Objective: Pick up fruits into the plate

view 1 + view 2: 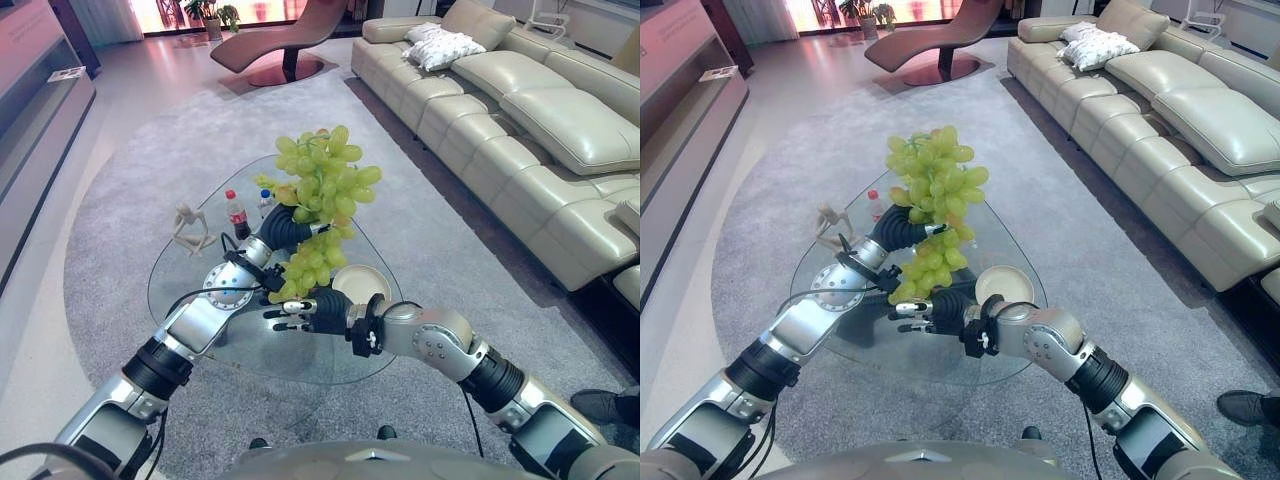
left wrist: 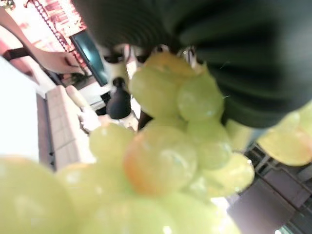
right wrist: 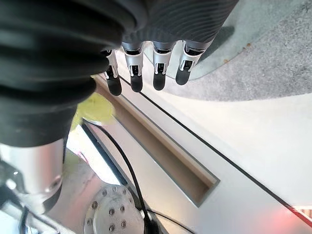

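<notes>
A big bunch of green grapes (image 1: 322, 185) is up in the air above the glass table (image 1: 190, 290). My left hand (image 1: 286, 228) is closed on the middle of the bunch, with grapes spilling above and below it. Grapes (image 2: 161, 161) crowd right against the dark cover in the left wrist view. The cream plate (image 1: 363, 282) lies on the table just right of the hanging grapes. My right hand (image 1: 322, 310) hovers low beside the plate, under the bunch, open, its fingers (image 3: 158, 73) straight and holding nothing.
On the table's far left stand a small pale figurine (image 1: 190, 228) and a red-capped bottle (image 1: 237, 213), with a smaller bottle (image 1: 265, 200) behind. A cream sofa (image 1: 520, 110) runs along the right. A person's shoe (image 1: 600, 405) is at the lower right.
</notes>
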Available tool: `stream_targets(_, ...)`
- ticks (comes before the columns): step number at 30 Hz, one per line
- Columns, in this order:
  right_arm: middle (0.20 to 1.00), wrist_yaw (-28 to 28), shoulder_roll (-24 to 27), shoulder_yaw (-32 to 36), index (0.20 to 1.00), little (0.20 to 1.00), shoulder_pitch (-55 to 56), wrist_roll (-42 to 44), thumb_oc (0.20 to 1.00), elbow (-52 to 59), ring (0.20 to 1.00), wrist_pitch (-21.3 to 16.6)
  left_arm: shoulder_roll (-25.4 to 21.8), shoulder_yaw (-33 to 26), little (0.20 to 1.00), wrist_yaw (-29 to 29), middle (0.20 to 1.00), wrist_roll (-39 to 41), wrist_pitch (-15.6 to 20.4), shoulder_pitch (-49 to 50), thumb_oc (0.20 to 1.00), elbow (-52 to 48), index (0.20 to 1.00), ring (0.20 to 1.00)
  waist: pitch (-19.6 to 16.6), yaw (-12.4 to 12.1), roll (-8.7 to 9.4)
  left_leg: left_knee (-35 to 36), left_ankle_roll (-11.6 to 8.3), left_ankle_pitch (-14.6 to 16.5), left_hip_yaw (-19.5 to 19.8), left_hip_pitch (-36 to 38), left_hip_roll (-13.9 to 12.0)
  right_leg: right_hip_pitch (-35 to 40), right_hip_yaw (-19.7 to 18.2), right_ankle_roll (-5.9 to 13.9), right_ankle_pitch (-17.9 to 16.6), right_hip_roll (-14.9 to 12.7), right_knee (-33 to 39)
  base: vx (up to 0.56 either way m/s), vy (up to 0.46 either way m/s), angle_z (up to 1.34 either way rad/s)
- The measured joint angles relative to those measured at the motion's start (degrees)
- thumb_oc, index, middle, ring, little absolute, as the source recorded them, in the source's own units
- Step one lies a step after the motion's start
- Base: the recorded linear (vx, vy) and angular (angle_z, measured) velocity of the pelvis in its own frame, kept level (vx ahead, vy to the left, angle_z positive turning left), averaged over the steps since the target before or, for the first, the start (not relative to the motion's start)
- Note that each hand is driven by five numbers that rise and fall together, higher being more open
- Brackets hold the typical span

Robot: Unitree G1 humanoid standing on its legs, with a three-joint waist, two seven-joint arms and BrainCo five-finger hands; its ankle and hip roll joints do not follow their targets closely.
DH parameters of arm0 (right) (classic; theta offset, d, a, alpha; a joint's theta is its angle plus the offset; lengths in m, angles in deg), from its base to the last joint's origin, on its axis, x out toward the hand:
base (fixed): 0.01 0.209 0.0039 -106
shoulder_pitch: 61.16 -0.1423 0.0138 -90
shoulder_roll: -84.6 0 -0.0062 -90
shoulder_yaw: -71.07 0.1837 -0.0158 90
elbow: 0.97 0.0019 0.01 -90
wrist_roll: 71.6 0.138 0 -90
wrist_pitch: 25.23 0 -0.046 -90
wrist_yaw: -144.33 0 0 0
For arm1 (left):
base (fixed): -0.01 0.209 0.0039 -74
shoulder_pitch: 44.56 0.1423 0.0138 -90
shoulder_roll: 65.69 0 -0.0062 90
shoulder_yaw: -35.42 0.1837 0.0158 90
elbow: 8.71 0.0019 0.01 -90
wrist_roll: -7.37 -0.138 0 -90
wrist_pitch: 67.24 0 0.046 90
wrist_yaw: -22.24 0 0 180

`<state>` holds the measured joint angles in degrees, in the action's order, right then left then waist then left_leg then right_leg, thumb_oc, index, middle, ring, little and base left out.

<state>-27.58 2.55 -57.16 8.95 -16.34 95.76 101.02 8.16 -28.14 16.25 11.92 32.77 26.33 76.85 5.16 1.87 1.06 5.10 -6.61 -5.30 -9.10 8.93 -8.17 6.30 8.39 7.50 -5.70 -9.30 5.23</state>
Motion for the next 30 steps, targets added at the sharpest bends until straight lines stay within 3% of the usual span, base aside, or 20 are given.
stream_targets(9, 1.0, 0.5, 2.3, 7.3, 1.0, 1.0, 1.3, -8.8, 1.0, 0.0, 1.0, -7.5, -0.1, -4.7, 0.2, -2.1, 0.2, 0.5, 0.2, 0.0, 0.2, -0.1, 0.2, 0.2, 0.1, -0.1, -0.26, 0.0, 0.07, 0.0, 0.1, -0.1, 0.0, 0.0, 0.1, 0.0, 0.0, 0.0, 0.0, 0.0, 0.0, 0.0)
stream_targets(15, 1.0, -3.0, 2.0, 10.6, 1.0, 1.0, 1.7, -12.6, 1.0, 0.5, 1.0, -12.7, -0.1, -6.3, 0.2, -2.8, 0.2, 0.6, 0.2, 1.6, 0.2, -0.5, 0.2, 0.2, 0.3, 0.1, -0.7, 0.0, 0.06, 0.0, 0.3, -0.3, 0.0, -0.2, 0.1, 0.01, 0.0, 0.0, 0.0, 0.0, 0.0, 0.0)
stream_targets(30, 1.0, -5.3, -0.8, 8.8, 1.0, 1.0, 1.4, -12.4, 1.0, 0.6, 1.0, -13.2, 2.7, -5.2, 0.2, -2.1, 0.2, 0.5, 0.0, 2.2, 0.2, -1.1, 0.2, 0.2, 0.7, 0.0, -1.23, 0.0, 0.06, 0.0, 0.2, -0.4, 0.0, -0.3, 0.1, 0.02, 0.0, 0.0, 0.0, 0.0, 0.0, 0.0)
